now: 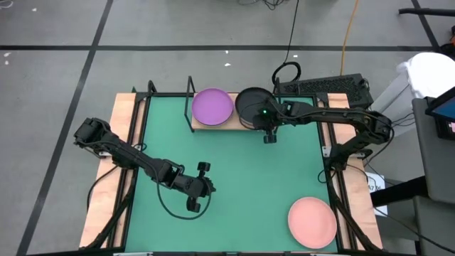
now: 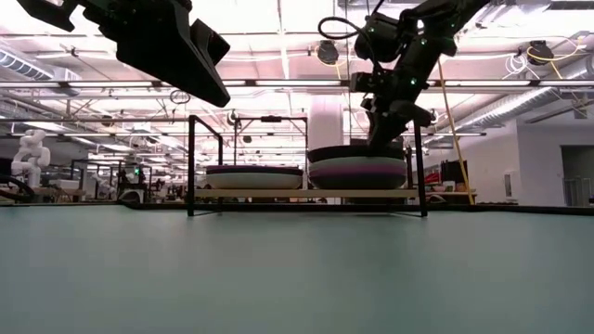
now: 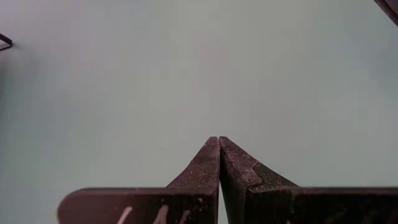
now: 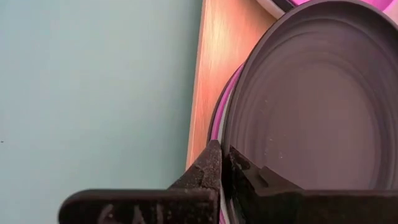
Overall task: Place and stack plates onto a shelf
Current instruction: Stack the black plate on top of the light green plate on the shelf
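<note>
Purple plate (image 1: 212,106), black plate (image 1: 254,103), salmon-pink plate (image 1: 311,221), light-wood shelf (image 1: 213,126), green table (image 1: 242,171)

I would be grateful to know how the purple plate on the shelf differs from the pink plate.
The purple plate tops a stack on the shelf at the table's far edge; the pink plate lies alone on the green mat near the right front corner. Both are round, shallow and untouched.

Legible text "A7" (on a white paper right of the table)
</note>
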Robot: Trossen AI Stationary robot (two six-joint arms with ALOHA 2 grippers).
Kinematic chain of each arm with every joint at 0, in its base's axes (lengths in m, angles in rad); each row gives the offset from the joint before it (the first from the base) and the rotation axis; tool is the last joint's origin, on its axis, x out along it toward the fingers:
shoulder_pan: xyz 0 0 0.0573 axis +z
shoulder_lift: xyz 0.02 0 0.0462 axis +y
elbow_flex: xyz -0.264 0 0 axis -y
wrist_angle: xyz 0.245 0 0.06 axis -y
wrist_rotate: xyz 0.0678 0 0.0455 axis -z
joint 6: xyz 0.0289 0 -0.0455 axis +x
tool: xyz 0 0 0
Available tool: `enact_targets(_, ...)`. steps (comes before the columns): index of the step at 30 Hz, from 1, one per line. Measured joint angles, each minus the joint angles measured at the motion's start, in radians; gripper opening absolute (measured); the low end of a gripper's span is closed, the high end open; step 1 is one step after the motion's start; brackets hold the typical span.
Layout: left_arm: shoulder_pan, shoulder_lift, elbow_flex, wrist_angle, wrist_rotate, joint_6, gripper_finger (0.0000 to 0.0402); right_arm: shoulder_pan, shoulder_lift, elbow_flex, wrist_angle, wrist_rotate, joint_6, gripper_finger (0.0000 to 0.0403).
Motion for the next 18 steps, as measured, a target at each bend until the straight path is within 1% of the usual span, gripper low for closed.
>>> enact_targets(7, 0.0, 0.0, 0.0, 0.0, 0.0, -0.002, 0.0003, 0.0, -0.001, -0.062, 0.048, 0.005, -0.019, 0.0)
enact_targets(16, 0.0, 0.0, 0.0, 0.001, 0.0, 0.001, 0.0003, 0.0, -0.001, -0.066, 0.08, 0.01, -0.039, 0.0002)
enact_targets(18, 0.001, 0.0, 0.0, 0.001, 0.0, 0.002, 0.0003, 0.0, 0.0, -0.067, 0.095, 0.025, -0.04, 0.0003)
